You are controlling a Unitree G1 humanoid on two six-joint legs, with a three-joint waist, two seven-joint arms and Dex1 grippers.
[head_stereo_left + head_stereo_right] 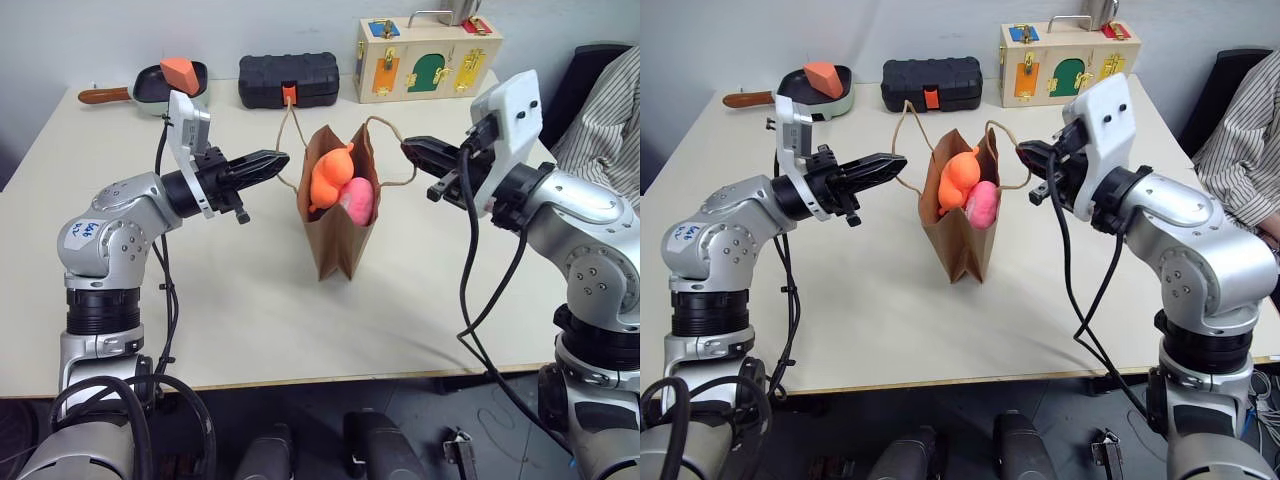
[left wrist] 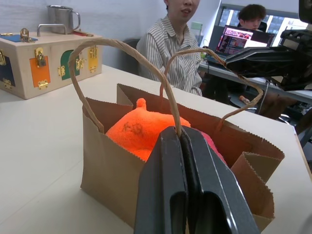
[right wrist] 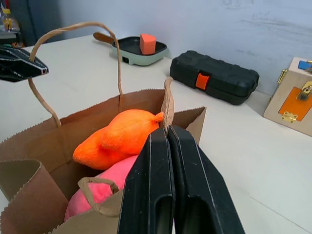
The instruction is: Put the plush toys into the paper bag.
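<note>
The brown paper bag stands upright at the middle of the table. Both plush toys sit inside it, the orange one on top and the pink one beside and below it. My left gripper reaches in from the left, shut on the bag's left loop handle; the loop runs between its fingertips. My right gripper comes from the right, shut on the right loop handle, whose paper strip enters its closed fingers.
Along the table's far edge stand a pan holding an orange wedge block, a black plastic case and a wooden lock box. A person in a striped shirt sits at the right.
</note>
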